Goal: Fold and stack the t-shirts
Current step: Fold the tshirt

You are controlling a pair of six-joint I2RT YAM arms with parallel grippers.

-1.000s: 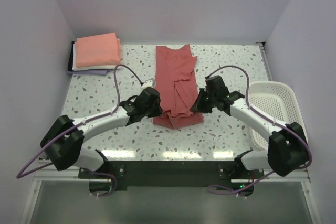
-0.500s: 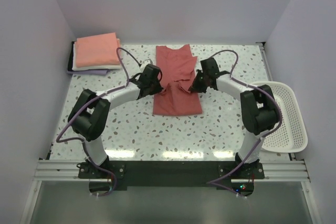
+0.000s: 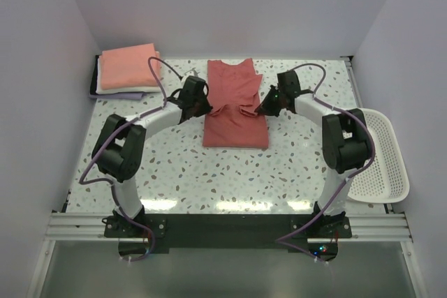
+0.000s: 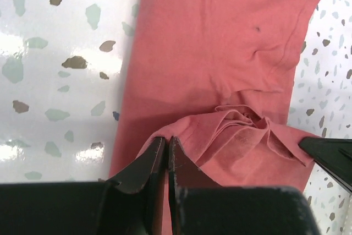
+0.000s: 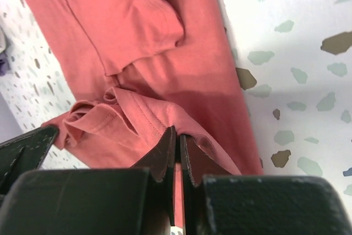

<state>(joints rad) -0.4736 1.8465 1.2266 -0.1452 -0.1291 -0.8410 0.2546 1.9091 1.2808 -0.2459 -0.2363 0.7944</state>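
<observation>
Red tee (image 3: 235, 113) lies central, its folded-over hem bunched between the left gripper (image 4: 166, 141) and right gripper (image 5: 176, 133), each clamped on cloth. Stack (image 3: 128, 68) sits far left, lower tees mostly covered; right arm overlaps basket (image 3: 383, 165).

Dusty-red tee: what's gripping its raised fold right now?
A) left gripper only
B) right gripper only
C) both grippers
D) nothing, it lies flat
C: the left gripper and the right gripper are each shut on an edge of the dusty-red tee, one at each side of the raised fold.
</observation>
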